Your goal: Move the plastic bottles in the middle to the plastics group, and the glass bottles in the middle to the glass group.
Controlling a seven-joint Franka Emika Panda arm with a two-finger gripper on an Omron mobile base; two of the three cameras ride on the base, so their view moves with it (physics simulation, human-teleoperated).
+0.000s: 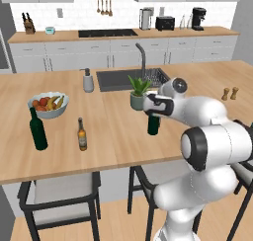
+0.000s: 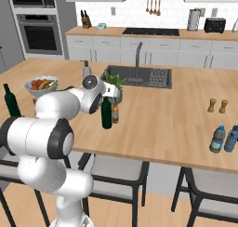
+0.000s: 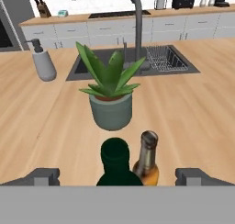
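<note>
In the middle of the island stands a tall dark green wine bottle (image 2: 107,115) (image 1: 153,125) with a brown beer bottle (image 2: 115,113) right beside it. My gripper (image 3: 118,177) (image 2: 110,92) (image 1: 150,106) is open at neck height. Its fingertips (image 3: 43,176) are spread wide on either side of the wine bottle's top (image 3: 115,159) and the beer bottle (image 3: 148,158), touching neither. The glass group stands at the left: a green wine bottle (image 1: 38,130) (image 2: 10,102) and an amber beer bottle (image 1: 82,135). Two plastic bottles (image 2: 217,139) stand at the near right edge.
A potted plant (image 3: 110,97) (image 1: 138,92) stands just behind the two middle bottles, before the sink (image 1: 129,78). A grey soap dispenser (image 1: 88,81) and a fruit bowl (image 1: 48,104) are to the left. Salt and pepper shakers (image 1: 230,93) are on the right. Stools stand under the near edge.
</note>
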